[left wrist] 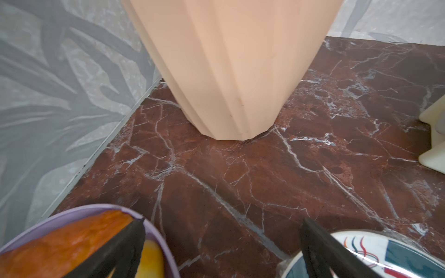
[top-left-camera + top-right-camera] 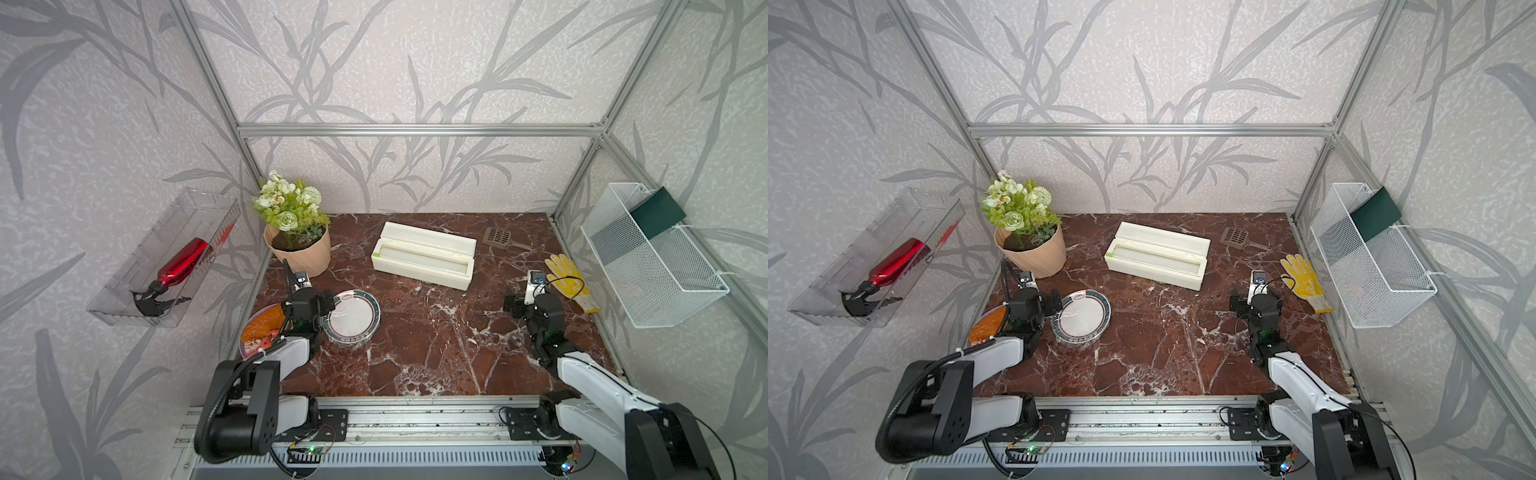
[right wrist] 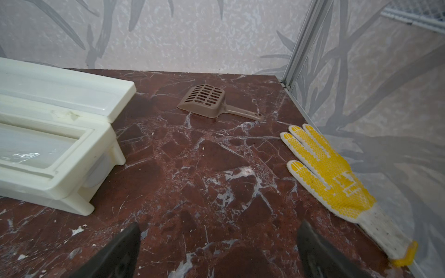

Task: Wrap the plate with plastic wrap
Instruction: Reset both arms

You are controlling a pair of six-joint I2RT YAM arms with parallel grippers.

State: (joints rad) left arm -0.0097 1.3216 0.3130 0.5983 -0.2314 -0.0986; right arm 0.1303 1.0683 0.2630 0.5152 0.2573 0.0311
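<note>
The plate [image 2: 353,318] lies on the bench [image 2: 436,345], plastic wrap [image 2: 1077,337] glinting over it: stiff china, but the film looks flimsy and clingy, probably best pinched at a loose edge. Left arm's [image 2: 291,351] jaws gape beside its rim; right arm's [image 2: 582,370] gape too, far off

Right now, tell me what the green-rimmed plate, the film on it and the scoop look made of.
Plate: likely glazed ceramic or melamine; smooth white face, printed bands.
Plastic wrap: thin clear plastic, glossy; wrinkles and white glints at the rim.
Scoop: matte brown moulded plastic; even slots, one-piece handle.
</note>
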